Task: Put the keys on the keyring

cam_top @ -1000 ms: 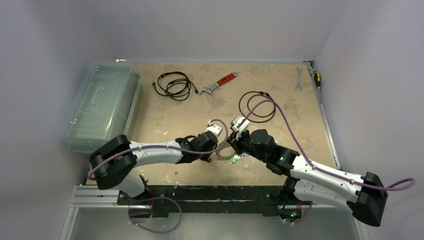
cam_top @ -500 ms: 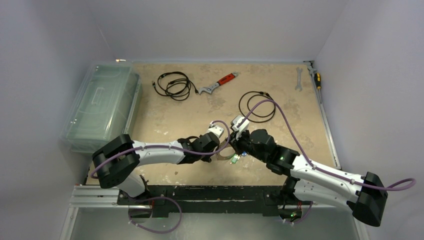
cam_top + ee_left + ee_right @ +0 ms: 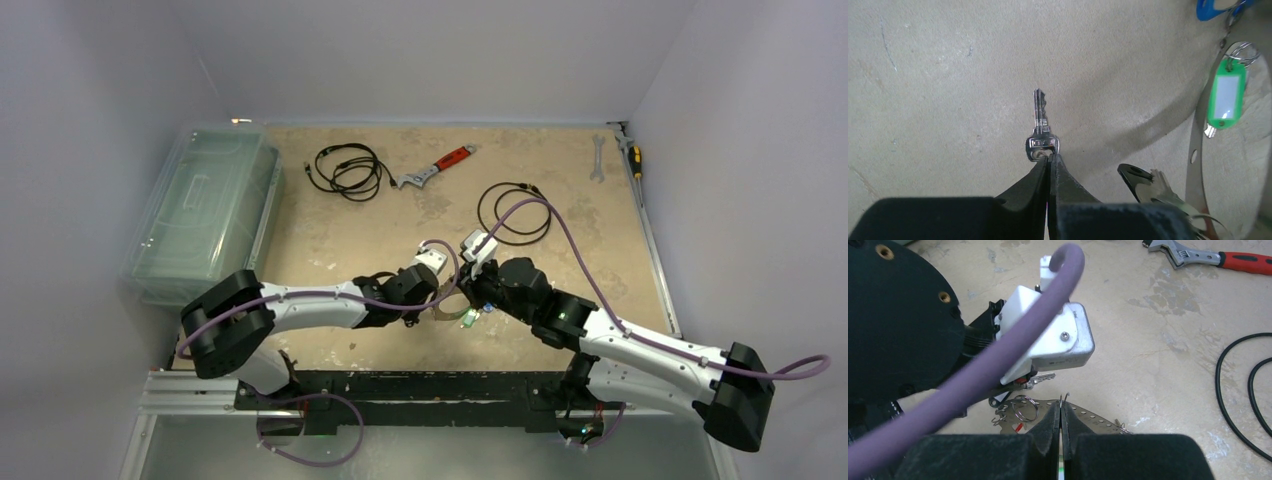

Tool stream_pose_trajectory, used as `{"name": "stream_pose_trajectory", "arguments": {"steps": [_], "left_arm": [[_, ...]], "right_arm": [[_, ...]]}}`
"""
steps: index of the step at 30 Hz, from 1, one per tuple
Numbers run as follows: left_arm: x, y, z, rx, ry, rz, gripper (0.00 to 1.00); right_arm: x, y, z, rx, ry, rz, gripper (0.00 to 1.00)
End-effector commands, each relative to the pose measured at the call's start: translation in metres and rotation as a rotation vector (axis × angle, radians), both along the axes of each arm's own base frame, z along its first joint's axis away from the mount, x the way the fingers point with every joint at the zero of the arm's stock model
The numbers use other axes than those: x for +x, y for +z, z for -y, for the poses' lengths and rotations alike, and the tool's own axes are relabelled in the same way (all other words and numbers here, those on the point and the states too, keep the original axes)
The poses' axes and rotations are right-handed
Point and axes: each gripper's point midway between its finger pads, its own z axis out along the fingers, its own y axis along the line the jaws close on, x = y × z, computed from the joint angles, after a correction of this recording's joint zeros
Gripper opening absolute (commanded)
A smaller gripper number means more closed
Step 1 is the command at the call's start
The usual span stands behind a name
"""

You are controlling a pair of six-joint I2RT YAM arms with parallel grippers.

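- Now the left claw (image 3: 1049,159) pinches a silver key (image 3: 1040,122) by its head.
- The right claw (image 3: 1061,412) seems clamped on the keyring (image 3: 1093,416); threading likely comes next, needing fine alignment.

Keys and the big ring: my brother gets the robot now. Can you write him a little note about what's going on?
Left hand: shut on the head of a bare silver key, blade pointing away.
Right hand: shut, seemingly pinching the keyring at a thin wire.
Green-tagged key, blue tag and dark-headed key lie by the ring; I cannot tell whether they are threaded.
Done: key and ring gripped.
Left: thread this key on, then any others.
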Motion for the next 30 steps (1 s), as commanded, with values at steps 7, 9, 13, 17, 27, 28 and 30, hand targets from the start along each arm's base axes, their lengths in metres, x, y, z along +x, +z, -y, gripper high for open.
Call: {"name": "stream_pose_trajectory", "arguments": {"steps": [7, 9, 13, 17, 27, 28, 30], "left_arm": [[-0.01, 0.065, 0.018, -0.209, -0.116, 0.035, 0.0], [-0.015, 0.072, 0.019, -0.245, -0.147, 0.027, 0.0], [-0.023, 0.086, 0.02, -0.282, -0.207, 0.02, 0.0], [-0.027, 0.105, 0.021, -0.293, -0.249, 0.029, 0.0], [-0.022, 0.161, -0.004, -0.264, -0.359, 0.257, 0.0], [-0.023, 0.167, -0.008, -0.271, -0.372, 0.289, 0.0], [-0.027, 0.172, -0.017, -0.281, -0.413, 0.348, 0.0]], "right_arm": [[0.0, 0.012, -0.003, 0.016, 0.009, 0.01, 0.0], [0.0, 0.01, -0.003, 0.011, 0.012, 0.006, 0.0], [-0.001, 0.014, -0.008, 0.027, 0.035, 0.019, 0.0], [-0.008, 0.02, -0.012, 0.056, 0.082, 0.029, 0.0], [-0.045, 0.04, -0.04, 0.166, 0.329, 0.064, 0.0], [-0.047, 0.04, -0.041, 0.174, 0.344, 0.069, 0.0], [-0.051, 0.04, -0.045, 0.184, 0.376, 0.08, 0.0]]}}
